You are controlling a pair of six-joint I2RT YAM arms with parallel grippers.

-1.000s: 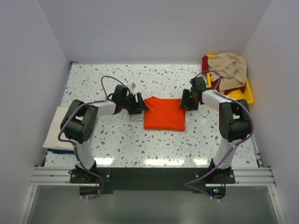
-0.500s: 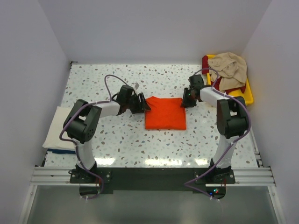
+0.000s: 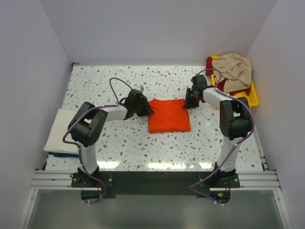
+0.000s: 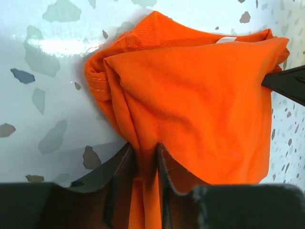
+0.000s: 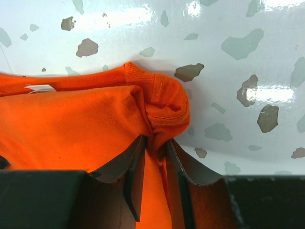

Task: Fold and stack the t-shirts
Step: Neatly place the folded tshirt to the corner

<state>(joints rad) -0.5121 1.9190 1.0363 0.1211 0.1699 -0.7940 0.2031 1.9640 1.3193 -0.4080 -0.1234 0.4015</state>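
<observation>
— Orange t-shirt point(image 3: 168, 116): position?
— Recorded flat on the desk point(image 3: 138, 143), well apart from the yellow tray point(image 3: 256, 98), folded to a rough square.

— Grip?
— Held at both ends of one edge. The jaws of the right gripper point(image 3: 189, 102) are closed on a pinch of hem at the corner nearest the tray. Those of the left gripper point(image 3: 144, 108) are clamped on bunched cloth at the corner farthest from it. Both pinches are confirmed in the wrist views.

— Axis?
— The held edge is aligned straight away from the tray, gripper to gripper. The loose body is laid wholly on the near side of that line.

— Consequence?
— Judged only: the edge would have to be carried level by both arms together. A folded cream-white t-shirt point(image 3: 58, 129) is noted farther still from the tray, so the left arm is placed nearer to it.
</observation>
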